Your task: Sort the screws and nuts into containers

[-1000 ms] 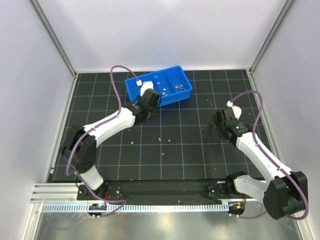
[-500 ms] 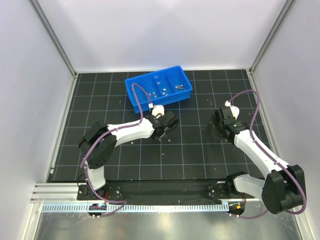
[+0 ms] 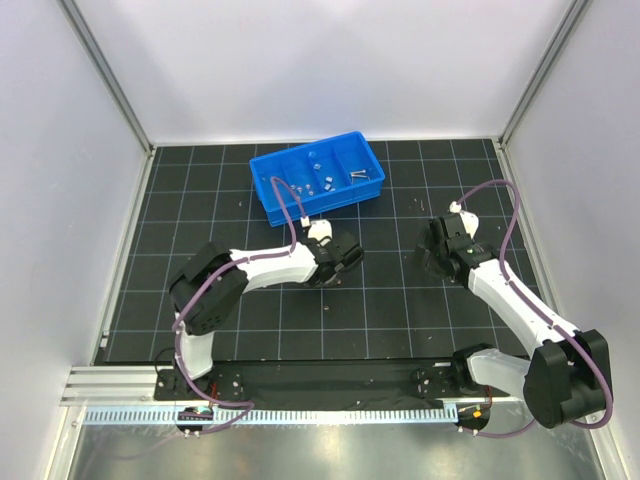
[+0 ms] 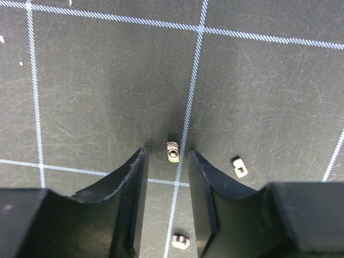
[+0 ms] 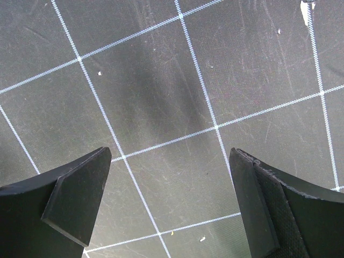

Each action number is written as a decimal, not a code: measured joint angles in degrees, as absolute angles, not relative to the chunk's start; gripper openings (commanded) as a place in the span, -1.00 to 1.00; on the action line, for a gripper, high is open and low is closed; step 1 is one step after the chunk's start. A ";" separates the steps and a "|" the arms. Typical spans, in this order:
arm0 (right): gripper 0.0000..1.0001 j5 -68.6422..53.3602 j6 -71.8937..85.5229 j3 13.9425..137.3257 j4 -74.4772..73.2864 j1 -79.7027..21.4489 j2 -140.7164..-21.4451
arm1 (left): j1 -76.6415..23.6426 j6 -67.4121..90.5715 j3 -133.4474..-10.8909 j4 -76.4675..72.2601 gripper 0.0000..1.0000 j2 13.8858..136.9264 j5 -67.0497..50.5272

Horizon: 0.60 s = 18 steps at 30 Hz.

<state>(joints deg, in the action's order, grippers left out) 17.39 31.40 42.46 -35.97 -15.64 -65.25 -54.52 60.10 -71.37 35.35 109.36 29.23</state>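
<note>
My left gripper (image 4: pixel 167 156) is low over the black grid mat, jaws partly open and holding nothing. One small silver nut (image 4: pixel 172 151) lies on the mat right at the fingertips' gap. A second nut (image 4: pixel 181 241) lies further back between the fingers, and a third nut (image 4: pixel 239 166) is just outside the right finger. In the top view the left gripper (image 3: pixel 340 262) is in front of the blue tray (image 3: pixel 345 200), which holds nuts (image 3: pixel 312 185) and screws (image 3: pixel 358 175) in separate compartments. My right gripper (image 5: pixel 171 185) stands wide open over bare mat.
The right arm (image 3: pixel 500 290) reaches in from the near right with its gripper (image 3: pixel 432 250) to the right of centre. Metal frame posts and white walls border the mat. Small pale specks dot the mat.
The left arm swung from the tray's front edge toward the near right and came down over the mat, its jaws narrowing a little. The right arm barely moved.
</note>
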 measured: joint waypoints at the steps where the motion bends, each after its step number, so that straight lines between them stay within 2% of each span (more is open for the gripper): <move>1: 0.99 17.39 31.40 42.46 -35.97 -15.64 -65.25 | -54.54 60.25 -71.33 35.24 -0.24 109.36 29.23; 13: 0.99 17.39 31.40 42.46 -35.81 -15.64 -65.25 | -54.52 61.45 -70.22 32.56 -0.54 109.23 30.15; 18: 0.99 17.39 31.40 42.46 -35.81 -15.64 -65.25 | -54.26 61.52 -68.42 30.74 -0.91 108.07 30.30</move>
